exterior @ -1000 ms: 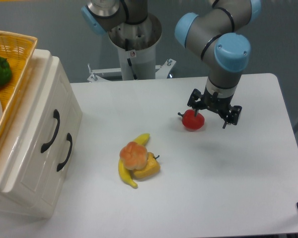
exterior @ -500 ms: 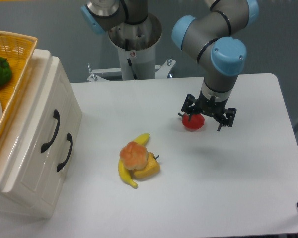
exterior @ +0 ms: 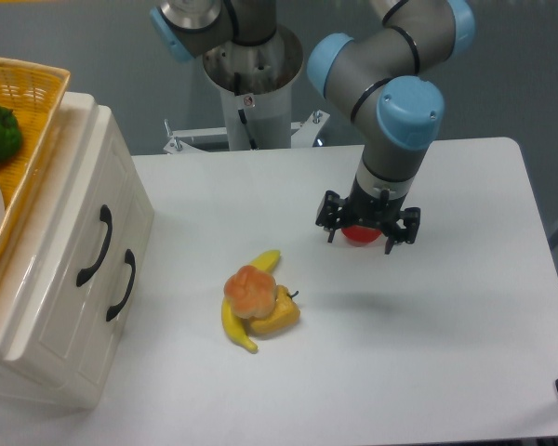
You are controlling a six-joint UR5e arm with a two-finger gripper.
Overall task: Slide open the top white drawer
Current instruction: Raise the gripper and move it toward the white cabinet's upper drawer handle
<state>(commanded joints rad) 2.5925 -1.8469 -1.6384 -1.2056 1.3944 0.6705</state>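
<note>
White table (exterior: 446, 353), cream-white two-drawer cabinet (exterior: 46, 307) at its left edge, red tomato (exterior: 358, 235) mid-table, banana (exterior: 246, 302), yellow pepper (exterior: 277, 316) and orange bun-like piece (exterior: 249, 290) clustered together.

- Top white drawer (exterior: 70, 223): upper of two drawers in a glossy cream-white cabinet standing at the left edge of the table.
- Front: smooth, shiny, rounded at the edges, facing right and seen at a slant.
- Handle: one curved black handle (exterior: 93, 245), set upright in the middle of the front, bowed outward.
- State: shut, its front flush with that of the matching drawer below it.
- Position: directly under the cabinet's top, spanning the cabinet's width.
</note>
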